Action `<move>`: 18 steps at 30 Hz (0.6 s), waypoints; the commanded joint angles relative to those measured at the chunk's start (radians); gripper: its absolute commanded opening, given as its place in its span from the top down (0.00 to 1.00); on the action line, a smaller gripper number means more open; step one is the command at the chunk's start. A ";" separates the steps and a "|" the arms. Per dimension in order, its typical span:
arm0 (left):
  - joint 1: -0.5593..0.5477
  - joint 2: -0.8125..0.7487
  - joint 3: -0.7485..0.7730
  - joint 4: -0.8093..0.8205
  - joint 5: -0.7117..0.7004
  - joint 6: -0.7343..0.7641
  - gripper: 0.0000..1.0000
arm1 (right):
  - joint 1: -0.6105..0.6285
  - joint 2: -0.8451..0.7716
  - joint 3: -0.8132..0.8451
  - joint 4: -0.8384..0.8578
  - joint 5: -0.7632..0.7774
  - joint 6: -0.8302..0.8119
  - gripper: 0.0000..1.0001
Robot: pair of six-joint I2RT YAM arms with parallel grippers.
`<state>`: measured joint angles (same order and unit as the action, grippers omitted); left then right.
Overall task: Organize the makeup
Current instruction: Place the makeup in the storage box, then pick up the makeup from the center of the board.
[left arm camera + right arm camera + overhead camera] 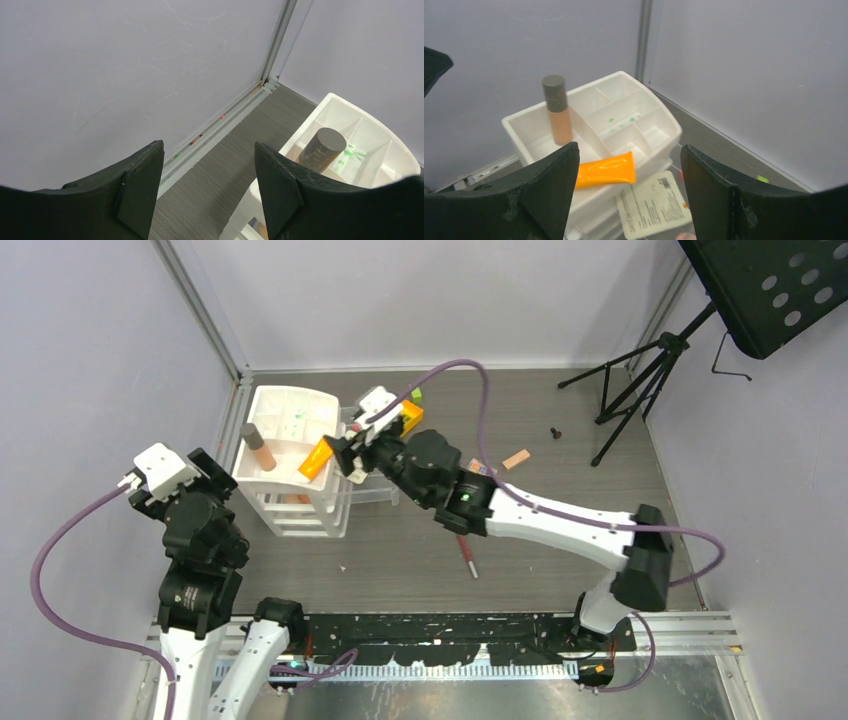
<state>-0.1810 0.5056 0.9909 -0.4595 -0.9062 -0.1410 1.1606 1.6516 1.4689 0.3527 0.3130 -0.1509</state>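
Tube point(605, 170): lies across the organizer's point(644, 135) near rim, just ahead of the right tool point(629, 150).
Bottle point(557, 115): upright in the organizer, beyond the tube, to the tool's left.
Pencil point(467, 555): on the surface point(400, 560), well behind the tool.

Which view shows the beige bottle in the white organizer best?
The right wrist view: the bottle stands upright, seen from the side. The top view shows it small, from above. The left wrist view shows mainly its cap; the left gripper hides the rest.

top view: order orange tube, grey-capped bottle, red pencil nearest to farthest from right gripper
1. orange tube, just left of the right gripper
2. grey-capped bottle, in the organizer, farther left
3. red pencil, on the table, near side
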 commanded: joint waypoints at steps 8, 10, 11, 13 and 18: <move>0.006 0.010 0.004 0.052 0.023 -0.006 0.32 | -0.274 -0.312 -0.088 -0.664 0.090 0.259 0.25; 0.006 0.009 0.003 0.051 0.019 -0.006 0.32 | -0.348 -0.273 -0.045 -0.831 0.084 0.286 0.25; 0.006 0.009 0.002 0.051 0.018 -0.006 0.31 | -0.382 -0.239 -0.017 -0.913 0.083 0.302 0.25; 0.006 0.011 0.003 0.051 0.023 -0.006 0.31 | -0.445 -0.147 0.041 -1.070 0.061 0.348 0.24; 0.006 0.019 0.004 0.049 0.038 -0.010 0.31 | -0.548 -0.024 0.045 -1.168 -0.025 0.395 0.24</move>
<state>-0.1810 0.5133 0.9913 -0.4599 -0.8867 -0.1452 0.6563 1.5620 1.5005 -0.6037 0.3622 0.1661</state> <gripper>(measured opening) 0.686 0.758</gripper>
